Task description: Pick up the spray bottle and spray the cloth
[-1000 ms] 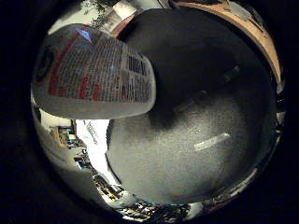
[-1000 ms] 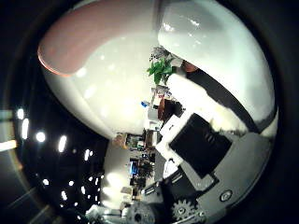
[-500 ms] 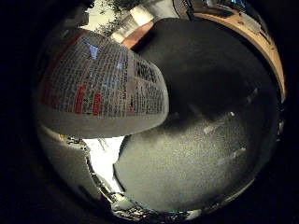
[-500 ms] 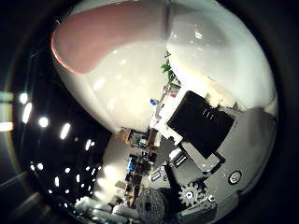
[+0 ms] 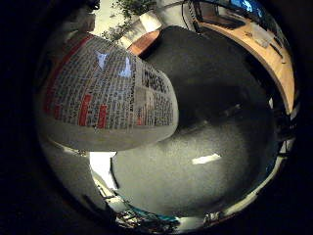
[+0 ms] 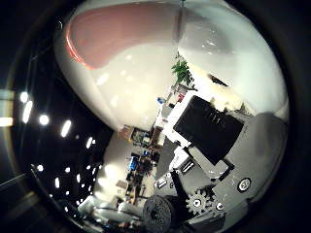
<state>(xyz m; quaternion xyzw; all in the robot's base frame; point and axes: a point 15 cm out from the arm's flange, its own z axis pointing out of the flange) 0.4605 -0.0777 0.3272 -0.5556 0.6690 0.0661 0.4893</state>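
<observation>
- Closer than a second ago, the spray bottle (image 5: 105,98) now fills a larger share of the little-finger-side view, and its printed label has come to face us more squarely; the whole scene has shifted with it, so we read this as the palm closing in on the bottle.
- We see the bottle's white body with red blocks and dense black print, its rounded base edge nearest the dark surface beyond it.
- On the thumb side, the same bottle shows as a smooth white curved wall with a pink-red patch, very close to the palm.
- We see part of the hand (image 6: 209,145) beside that wall: a black block, white frame pieces and small gears. We cannot tell whether its fingers are curled round the bottle or straight.
- Beyond the bottle lies a dark grey speckled mat (image 5: 205,161), with a light reflected on it.
- Farther off, a wooden desk (image 5: 274,58) curves along the edge, and a green potted plant (image 5: 129,10) stands in the background.
</observation>
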